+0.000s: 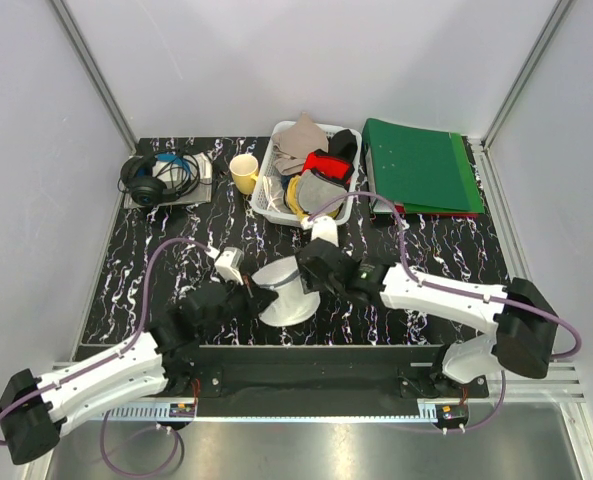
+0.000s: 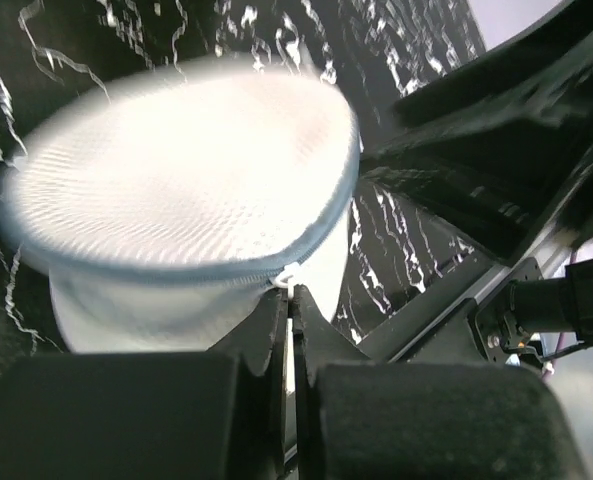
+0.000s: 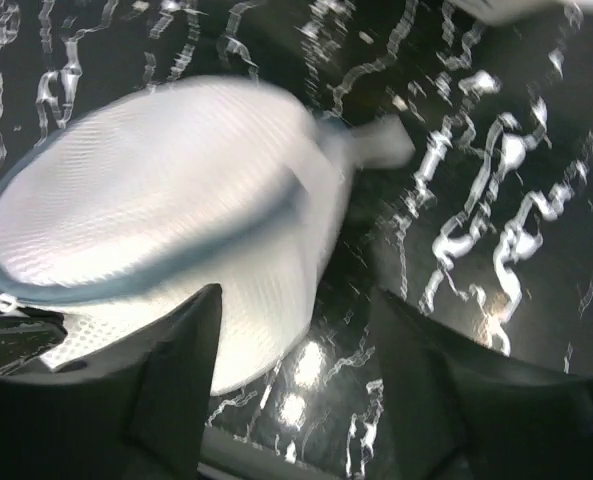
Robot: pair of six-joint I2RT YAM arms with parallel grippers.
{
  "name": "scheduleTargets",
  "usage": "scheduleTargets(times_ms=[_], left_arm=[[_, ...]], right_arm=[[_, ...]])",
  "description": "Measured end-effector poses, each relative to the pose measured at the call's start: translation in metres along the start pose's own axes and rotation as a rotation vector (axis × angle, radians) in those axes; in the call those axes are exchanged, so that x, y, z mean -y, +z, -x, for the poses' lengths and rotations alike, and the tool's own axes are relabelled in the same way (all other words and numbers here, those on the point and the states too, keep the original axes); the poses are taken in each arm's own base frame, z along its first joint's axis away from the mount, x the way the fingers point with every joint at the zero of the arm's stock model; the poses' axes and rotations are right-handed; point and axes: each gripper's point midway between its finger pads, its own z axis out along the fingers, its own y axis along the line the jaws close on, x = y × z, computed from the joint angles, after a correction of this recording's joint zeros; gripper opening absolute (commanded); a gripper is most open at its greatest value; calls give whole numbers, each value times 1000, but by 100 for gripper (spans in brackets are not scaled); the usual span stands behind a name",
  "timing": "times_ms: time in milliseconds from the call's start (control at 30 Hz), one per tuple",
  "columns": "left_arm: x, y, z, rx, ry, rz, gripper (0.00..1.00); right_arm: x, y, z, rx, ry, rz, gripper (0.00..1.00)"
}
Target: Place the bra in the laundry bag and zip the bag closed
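The white round laundry bag (image 1: pixel 288 290) (image 2: pixel 176 180) (image 3: pixel 156 200) stands tilted on the black marbled table between the two arms, with its blue-grey zip running round the rim. My left gripper (image 1: pixel 261 293) (image 2: pixel 291 292) is shut on the small white zip pull (image 2: pixel 288 275) at the bag's near edge. At the bag's right side my right gripper (image 1: pixel 314 268) (image 3: pixel 294 300) is open, with its left finger against the bag's wall and nothing held. The bra is hidden from every view.
A white lattice basket (image 1: pixel 268 205) with grey, red and yellow garments stands at the back. A yellow cup (image 1: pixel 243 172) and headphones (image 1: pixel 151 180) lie to its left, and a green folder (image 1: pixel 421 165) to its right. Grey walls close in both sides.
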Motion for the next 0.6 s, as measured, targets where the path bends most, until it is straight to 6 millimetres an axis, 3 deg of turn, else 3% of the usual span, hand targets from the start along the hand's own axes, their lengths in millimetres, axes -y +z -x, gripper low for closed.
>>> scheduleTargets(times_ms=[67, 167, 200, 233, 333, 467, 567, 600], left_arm=[[-1, 3, -6, -13, -17, -4, 0], [-1, 6, -14, -27, -44, -20, 0], [1, 6, -15, -29, -50, -30, 0], [4, 7, -16, -30, -60, -43, 0], [15, 7, -24, -44, -83, -88, 0], [30, 6, -33, -69, -88, -134, 0], [33, 8, -36, -77, -93, -142, 0], [34, 9, -37, -79, -93, -143, 0]], right_arm=[[11, -5, -5, -43, 106, -40, 78], [11, -28, -14, -96, 309, -26, 81], [8, -39, -15, -95, 400, 9, 87], [5, -52, -17, -96, 504, 50, 99], [1, -79, -26, -60, 806, 203, 100], [0, -76, -49, -111, 974, 219, 100], [-12, -61, -44, -135, 1015, 200, 100], [-15, -56, -42, -138, 1027, 197, 94]])
